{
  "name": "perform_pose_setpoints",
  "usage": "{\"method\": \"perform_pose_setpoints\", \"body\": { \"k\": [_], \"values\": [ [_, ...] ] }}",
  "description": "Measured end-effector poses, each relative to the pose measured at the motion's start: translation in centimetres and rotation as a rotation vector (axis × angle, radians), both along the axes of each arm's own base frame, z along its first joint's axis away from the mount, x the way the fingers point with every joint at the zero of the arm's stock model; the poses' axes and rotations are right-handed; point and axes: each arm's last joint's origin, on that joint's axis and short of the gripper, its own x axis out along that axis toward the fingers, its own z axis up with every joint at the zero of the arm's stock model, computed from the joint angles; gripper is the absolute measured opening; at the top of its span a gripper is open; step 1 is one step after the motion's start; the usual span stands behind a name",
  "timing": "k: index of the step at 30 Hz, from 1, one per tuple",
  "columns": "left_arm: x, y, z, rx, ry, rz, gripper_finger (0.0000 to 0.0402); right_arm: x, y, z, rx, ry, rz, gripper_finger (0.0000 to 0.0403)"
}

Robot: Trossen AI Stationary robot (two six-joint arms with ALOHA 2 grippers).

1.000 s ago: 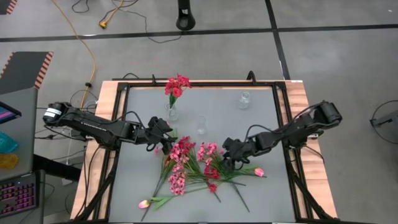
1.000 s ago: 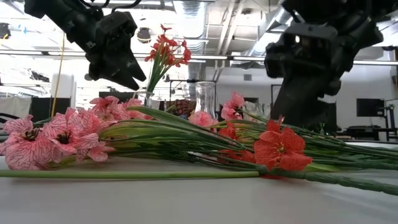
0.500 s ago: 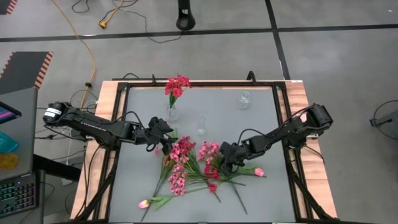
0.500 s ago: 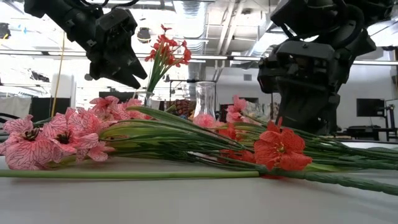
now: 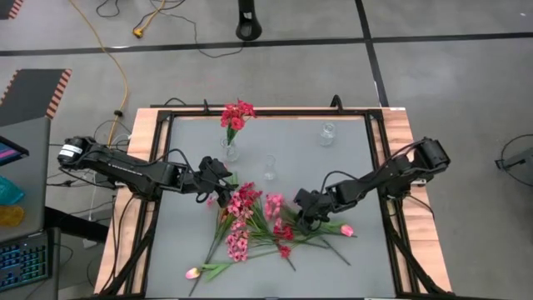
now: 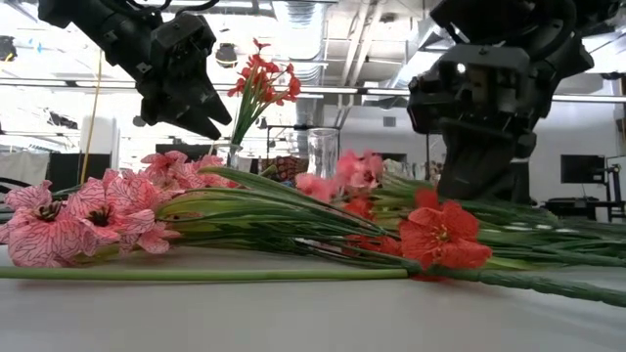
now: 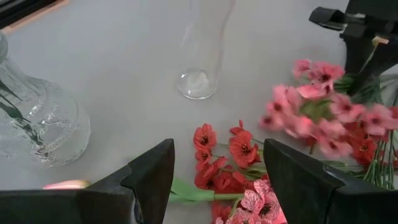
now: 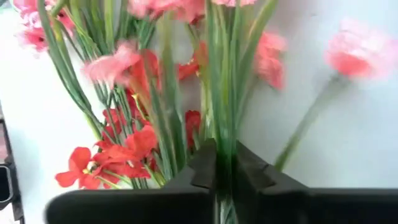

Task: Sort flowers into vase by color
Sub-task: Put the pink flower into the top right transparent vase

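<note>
The loose flowers lie in a heap at the table's near middle: pink sprays, red clusters and pale buds on green stems. A clear vase at the far left holds red flowers. Two empty glass vases stand behind the heap. My left gripper hovers open above the heap's left end, over red blossoms. My right gripper is down in the heap's right side, shut on green stems. My right gripper pinches green stems of a pink spray between its two fingers; whether one stem or several, I cannot tell. The fingers slant down from the table's right side. The stems run on from the fingers to the pink blossoms, which stand a little above the heap.
A pale bud lies just right of my right gripper, and another lies near the front edge. The table's black frame runs along its sides. Bare grey table lies between the vases and the heap.
My right gripper has shut on the green stems. The pink spray's blossoms have risen a little above the heap, and a loose stem at the heap's near right has swung round.
</note>
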Motion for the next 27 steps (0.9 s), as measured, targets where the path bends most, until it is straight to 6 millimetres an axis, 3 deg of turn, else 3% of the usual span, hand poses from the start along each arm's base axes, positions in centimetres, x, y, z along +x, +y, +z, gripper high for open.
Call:
{"method": "perform_pose_setpoints", "body": {
  "k": [8, 16, 23, 27],
  "values": [
    [0.0, 0.0, 0.0, 0.0, -0.001, 0.0, 0.0233, -0.9, -0.6, 2.6, 0.012, -0.05, -0.009, 0.0036],
    [0.0, 0.0, 0.0, 0.001, -0.004, 0.002, 0.0233, -2.7, -2.7, 6.5, -0.054, -0.148, -0.031, 0.0034],
    [0.0, 0.0, 0.1, 0.003, -0.008, 0.004, 0.0233, -6.1, -5.1, 11.6, -0.183, -0.341, -0.098, 0.0036],
    [0.0, 0.0, 0.1, 0.004, -0.009, 0.005, 0.0233, -8.8, -6.4, 14.7, -0.341, -0.495, -0.171, 0.0035]
  ]
}}
